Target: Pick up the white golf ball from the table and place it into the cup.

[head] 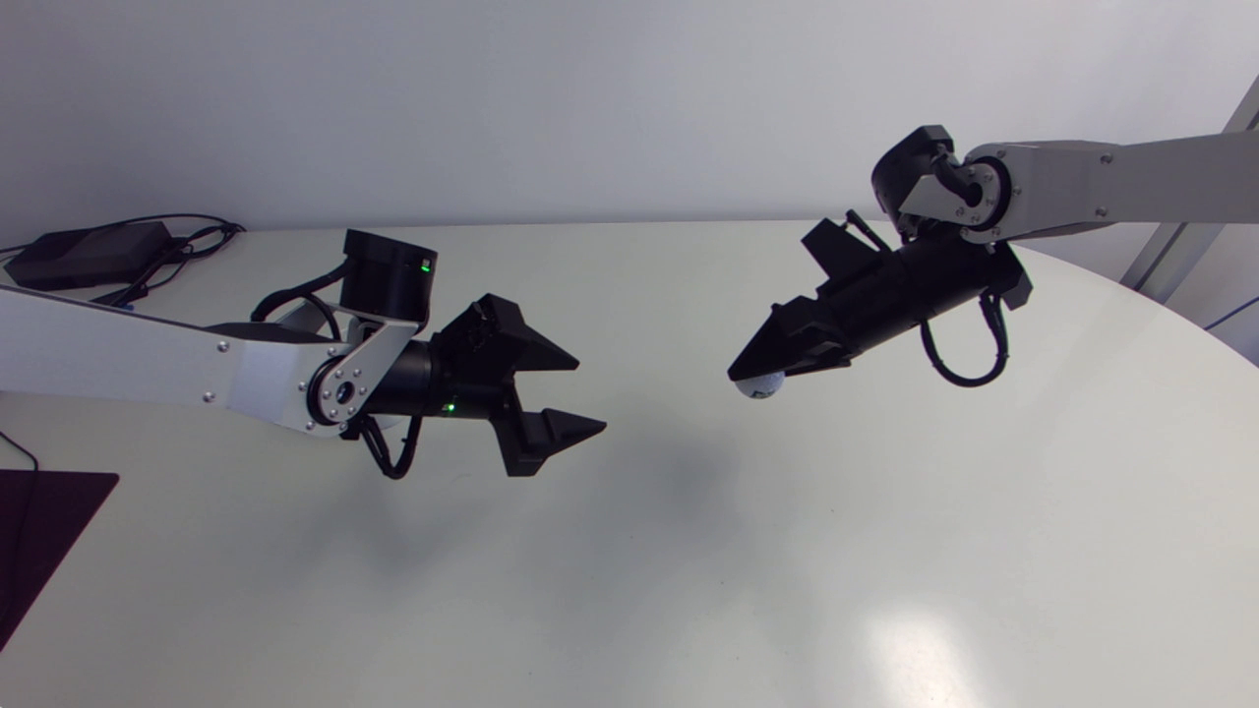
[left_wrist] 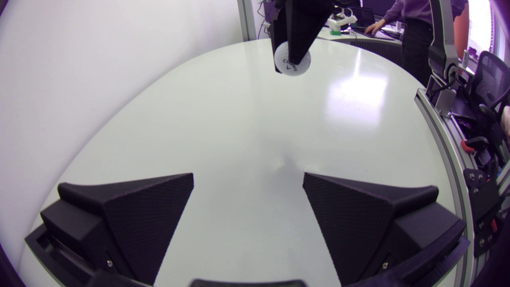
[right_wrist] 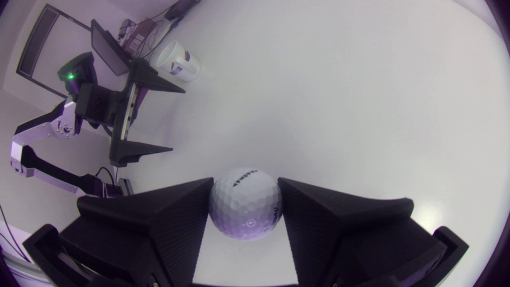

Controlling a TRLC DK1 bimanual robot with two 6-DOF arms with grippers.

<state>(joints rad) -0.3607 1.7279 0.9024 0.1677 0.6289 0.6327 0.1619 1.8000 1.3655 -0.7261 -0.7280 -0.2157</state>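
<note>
The white golf ball hangs above the table, pinched between the two fingers of my right gripper, which is shut on it. The head view shows that gripper right of the middle with the ball at its tip. In the left wrist view the ball hangs well ahead of my left gripper, which is open and empty. My left gripper points at the right one across a gap. A white cup with a handle shows beyond my left gripper; the head view shows only a sliver of it, behind my left wrist.
A black box with cables lies at the back left of the white table. A dark mat sits at the front left edge. The table's edge curves round at the right.
</note>
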